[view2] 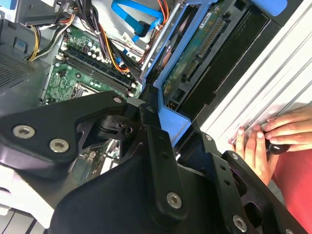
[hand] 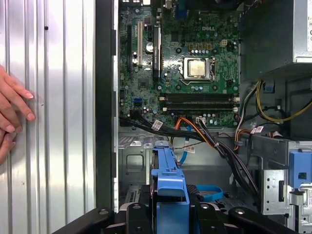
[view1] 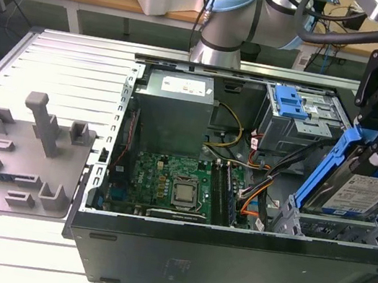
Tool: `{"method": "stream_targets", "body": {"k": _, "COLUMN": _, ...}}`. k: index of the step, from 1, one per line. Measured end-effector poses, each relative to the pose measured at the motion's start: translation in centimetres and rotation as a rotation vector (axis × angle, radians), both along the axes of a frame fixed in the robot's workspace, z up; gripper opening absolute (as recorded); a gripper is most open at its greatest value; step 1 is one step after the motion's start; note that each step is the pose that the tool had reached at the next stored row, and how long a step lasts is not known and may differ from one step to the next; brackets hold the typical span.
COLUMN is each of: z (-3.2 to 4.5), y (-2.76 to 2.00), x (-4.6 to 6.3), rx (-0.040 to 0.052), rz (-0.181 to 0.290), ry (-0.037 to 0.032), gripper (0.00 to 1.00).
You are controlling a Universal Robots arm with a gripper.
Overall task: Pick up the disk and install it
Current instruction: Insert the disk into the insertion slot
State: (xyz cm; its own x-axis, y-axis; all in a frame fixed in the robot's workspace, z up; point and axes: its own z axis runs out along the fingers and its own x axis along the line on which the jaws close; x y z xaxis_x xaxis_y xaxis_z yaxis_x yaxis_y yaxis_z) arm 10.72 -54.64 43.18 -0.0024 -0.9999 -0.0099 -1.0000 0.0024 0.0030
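Black jaws drawn in narrow on blue plastic: gripper (view1: 376, 141) clamped to the upper end of the carrier bracket (view1: 325, 169) framing the disk (view1: 366, 193). Disk held tilted, silver body and white-and-blue label facing up and out, upper end at the jaws, lower end down at the grey metal bay (view1: 331, 227) in the corner of the computer case (view1: 226, 265) at the exterior view's lower right. Impossible to tell whether seated in the bay or only resting against it. Green circuit-board underside of the disk inside the blue frame in the second wrist view, bracket end pinched in the black gripper in both wrist views.

Just beyond the disk, along the case's far edge, grey drive cage (view1: 297, 128) topped by a blue plastic latch (view1: 291, 101). Orange, black and yellow cables (view1: 254, 190) between the bay and the green motherboard (view1: 167, 182), flat on the case floor with a square processor socket (view1: 183, 193) near its middle. Big grey power-supply box (view1: 177, 103) with a white sticker against the case's far edge, toward the exterior view's left.

Case on its side, open at the top, on a slatted metal tabletop (view1: 64, 61). Grey moulded fixture tray (view1: 17, 162) on the tabletop just beside the case wall, toward the exterior view's left. Person's two hands together over the slats near the opposite case wall in both wrist views. Silver-and-blue arm base (view1: 227, 9) beyond the case's far edge
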Motion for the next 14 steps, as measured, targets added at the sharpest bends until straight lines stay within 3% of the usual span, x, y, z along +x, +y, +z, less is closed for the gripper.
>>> {"method": "stream_targets", "body": {"k": 14, "z": -0.99, "y": 0.00, "x": 0.00, "rx": 0.0001, "rz": 0.000, "ry": 0.0000, "gripper": 0.37}}
